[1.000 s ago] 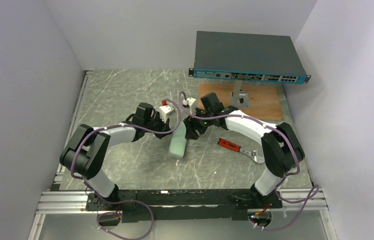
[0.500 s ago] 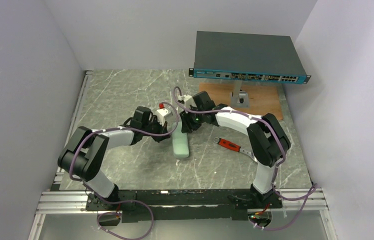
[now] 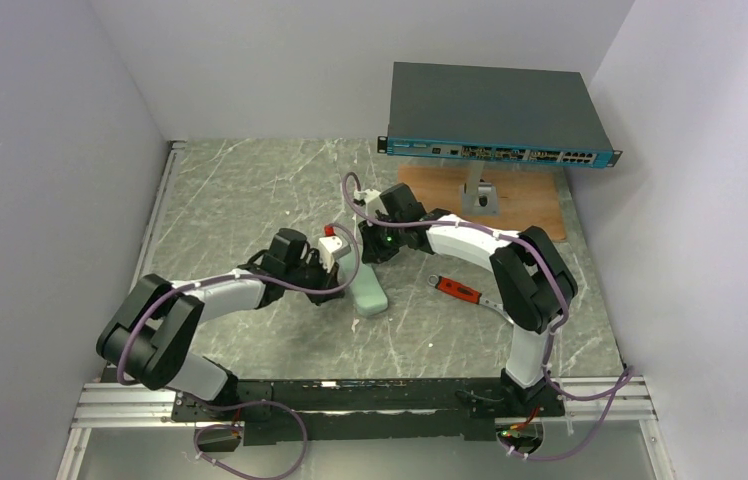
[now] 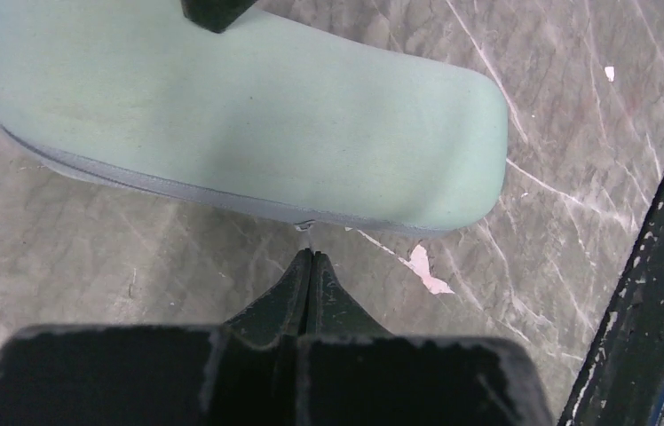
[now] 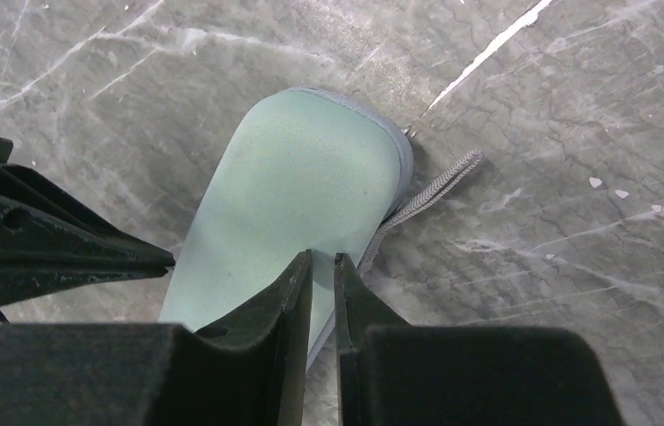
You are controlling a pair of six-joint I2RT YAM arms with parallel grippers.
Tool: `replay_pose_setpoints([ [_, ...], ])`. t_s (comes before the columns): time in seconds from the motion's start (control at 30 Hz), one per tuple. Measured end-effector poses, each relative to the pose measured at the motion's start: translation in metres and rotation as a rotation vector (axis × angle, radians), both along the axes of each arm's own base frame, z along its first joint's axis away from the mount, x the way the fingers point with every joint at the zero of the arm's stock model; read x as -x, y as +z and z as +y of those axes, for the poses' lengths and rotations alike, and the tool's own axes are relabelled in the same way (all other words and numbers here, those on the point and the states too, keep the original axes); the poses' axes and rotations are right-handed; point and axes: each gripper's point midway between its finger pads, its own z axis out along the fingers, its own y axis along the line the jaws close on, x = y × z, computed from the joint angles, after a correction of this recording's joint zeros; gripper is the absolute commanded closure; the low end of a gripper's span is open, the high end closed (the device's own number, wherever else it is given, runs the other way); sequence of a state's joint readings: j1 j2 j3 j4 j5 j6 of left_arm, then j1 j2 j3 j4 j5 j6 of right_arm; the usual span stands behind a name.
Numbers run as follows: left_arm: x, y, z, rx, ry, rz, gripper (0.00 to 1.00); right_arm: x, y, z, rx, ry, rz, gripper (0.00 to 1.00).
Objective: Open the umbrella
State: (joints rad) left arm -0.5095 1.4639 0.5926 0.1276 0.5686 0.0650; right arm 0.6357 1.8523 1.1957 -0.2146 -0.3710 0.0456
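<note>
Green case point(image 3: 366, 286) flat on table point(image 3: 250, 190), partly unzipped; umbrella itself hidden from sight. Left gripper point(image 4: 311, 255) clenched tight at zipper seam. Right gripper point(image 5: 323, 259) over case's far end, fingers a slit apart.

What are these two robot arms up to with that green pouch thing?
Both arms are bent over a mint-green zippered case lying on the marble table. The left claw is pinched shut with its tips right at the case's zipper seam. The right claw, fingers almost together, sits over the case close to a grey strap. The case looks partly unzipped; no umbrella is showing yet.
</note>
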Motion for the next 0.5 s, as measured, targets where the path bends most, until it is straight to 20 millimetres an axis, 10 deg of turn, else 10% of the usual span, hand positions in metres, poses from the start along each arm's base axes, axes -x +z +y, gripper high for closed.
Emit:
replay_pose_setpoints([
  [0.3,0.012,-0.003,-0.011,-0.029,-0.077,-0.046,1.00,-0.001,-0.002,-0.003,0.013,-0.041,0.002,0.89],
  [0.5,0.058,-0.001,-0.042,-0.029,-0.272,-0.106,1.00,-0.002,-0.003,-0.006,0.023,-0.088,-0.004,0.90],
])
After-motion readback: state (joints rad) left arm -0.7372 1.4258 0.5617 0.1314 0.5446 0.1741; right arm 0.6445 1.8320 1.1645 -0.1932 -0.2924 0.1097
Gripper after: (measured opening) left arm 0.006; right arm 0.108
